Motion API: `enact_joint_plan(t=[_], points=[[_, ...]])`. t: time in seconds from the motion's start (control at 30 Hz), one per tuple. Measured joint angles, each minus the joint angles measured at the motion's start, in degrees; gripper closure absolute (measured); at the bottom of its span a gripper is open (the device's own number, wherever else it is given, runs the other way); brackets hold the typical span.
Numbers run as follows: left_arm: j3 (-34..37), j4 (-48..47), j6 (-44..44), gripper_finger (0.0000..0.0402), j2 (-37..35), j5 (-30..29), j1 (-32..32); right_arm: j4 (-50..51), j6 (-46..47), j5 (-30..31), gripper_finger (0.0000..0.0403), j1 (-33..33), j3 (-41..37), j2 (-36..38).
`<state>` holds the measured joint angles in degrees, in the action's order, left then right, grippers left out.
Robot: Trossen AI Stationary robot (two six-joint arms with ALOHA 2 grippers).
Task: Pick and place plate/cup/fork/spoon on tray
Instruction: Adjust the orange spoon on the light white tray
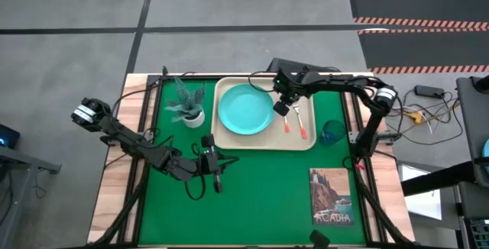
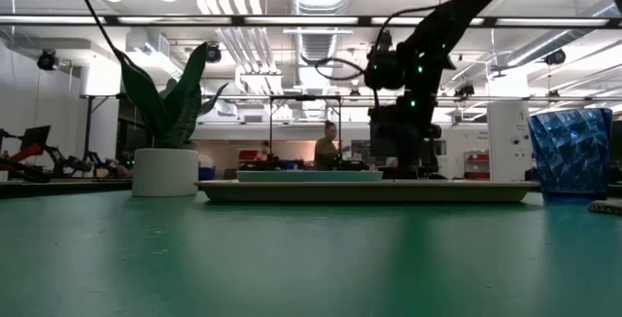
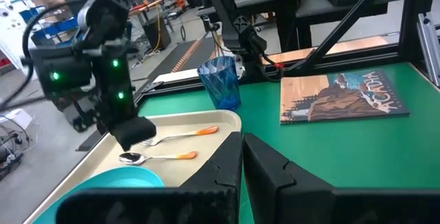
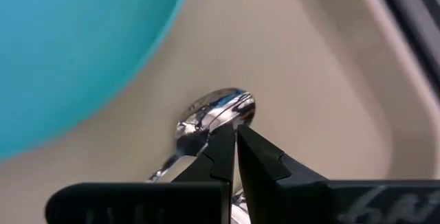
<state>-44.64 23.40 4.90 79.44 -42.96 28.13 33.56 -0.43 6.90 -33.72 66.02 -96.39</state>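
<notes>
On the left we see the left gripper (image 1: 217,174) high over the bare green mat in front of the tray, its fingers (image 3: 227,165) pressed together and holding nothing. Just behind it stands the potted plant (image 1: 188,105), beside the beige tray (image 1: 263,143). On the tray's left half lies the turquoise plate (image 1: 245,109); to its right lie the spoon (image 3: 157,157) and then the fork (image 3: 180,135), side by side. The right gripper (image 1: 282,107) is down over the spoon's bowl (image 4: 214,110), its fingers nearly together; we cannot tell whether they touch it. The blue cup (image 1: 331,132) stands on the mat just right of the tray, and the picture book (image 1: 331,196) lies nearer the front.
</notes>
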Motion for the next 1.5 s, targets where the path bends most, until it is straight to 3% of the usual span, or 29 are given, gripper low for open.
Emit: enact_joint_plan(t=[0.37,0.83,1.5], points=[[0.0,0.0,0.4,0.0401,0.0,-1.0,-0.8,-2.0,-0.3,-1.4,0.0392,-0.5,0.0,-4.2],[0.0,0.0,0.1,0.0402,0.0,-1.0,-1.1,-2.6,-0.7,-0.9,0.0392,-0.6,-2.2,-3.8],[-0.1,0.0,0.0,0.0402,0.0,-1.0,-1.1,2.6,2.2,-0.9,0.0392,-0.5,-1.7,6.3]])
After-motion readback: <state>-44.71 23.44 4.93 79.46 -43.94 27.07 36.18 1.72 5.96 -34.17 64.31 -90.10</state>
